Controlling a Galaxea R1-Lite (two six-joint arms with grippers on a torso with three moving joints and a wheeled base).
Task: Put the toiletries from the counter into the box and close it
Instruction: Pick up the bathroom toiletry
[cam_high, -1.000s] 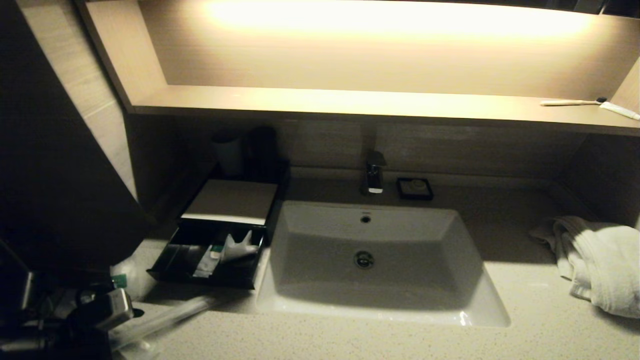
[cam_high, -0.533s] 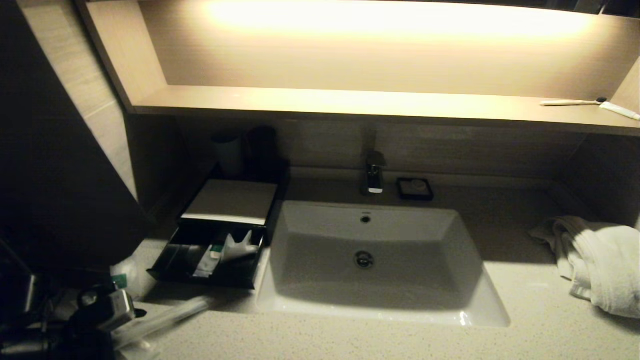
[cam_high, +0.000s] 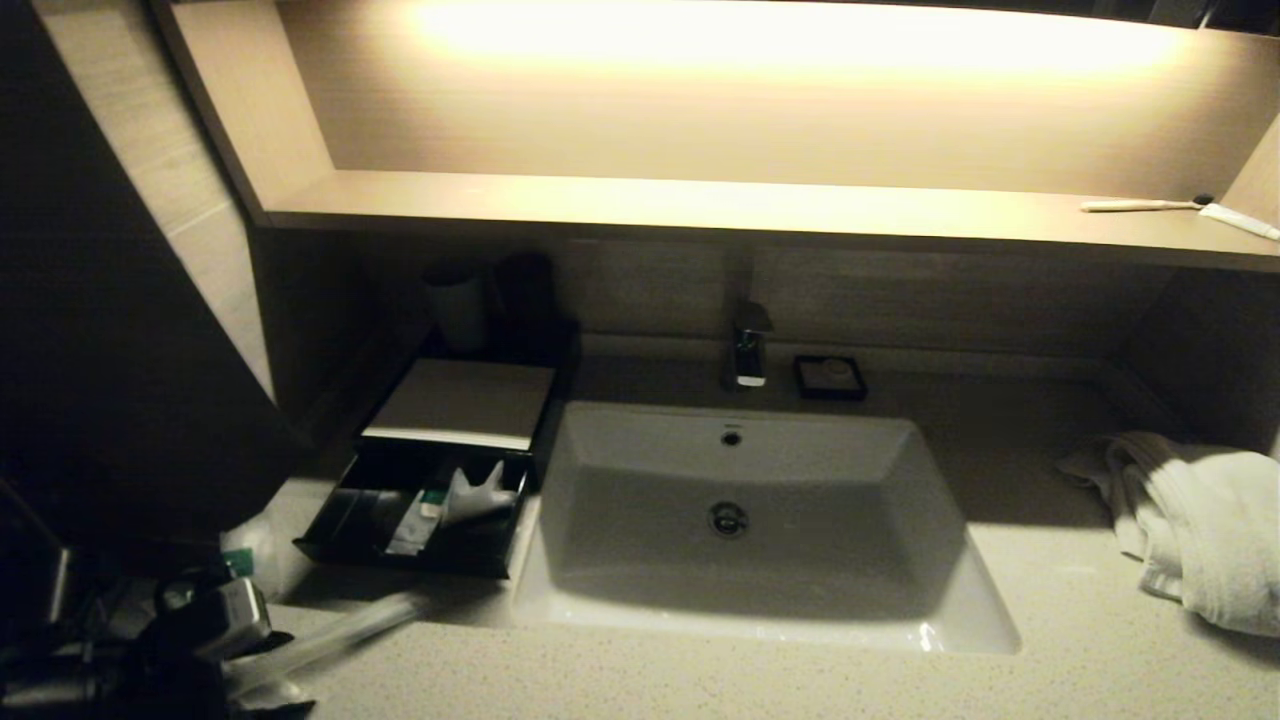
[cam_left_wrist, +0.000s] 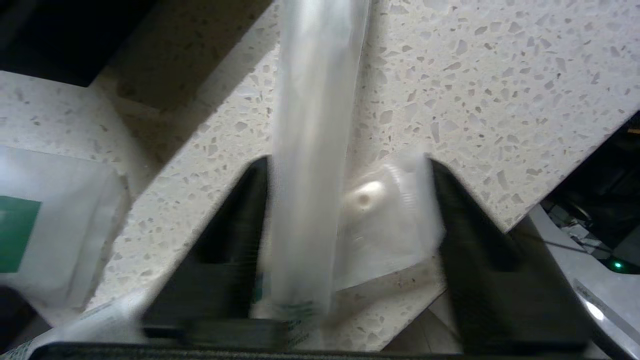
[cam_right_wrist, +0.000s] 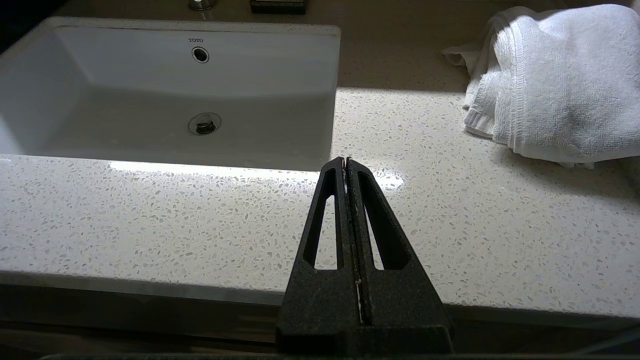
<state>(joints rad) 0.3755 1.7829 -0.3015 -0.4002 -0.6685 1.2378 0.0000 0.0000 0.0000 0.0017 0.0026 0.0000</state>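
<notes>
Low at the counter's (cam_high: 700, 680) near left corner, the left gripper (cam_left_wrist: 345, 165) points down with its fingers (cam_left_wrist: 235, 240) part open astride a long wrapped stick (cam_left_wrist: 312, 150), one finger touching the wrap, whether it grips I cannot tell; a white sachet (cam_left_wrist: 55, 220) with a green label lies just beside; the right gripper (cam_right_wrist: 346, 162) hangs pressed together over the front edge; farther back the box (cam_high: 460, 400) stands left of the basin (cam_high: 740, 520), its drawer (cam_high: 415, 515) pulled out, holding toiletries.
</notes>
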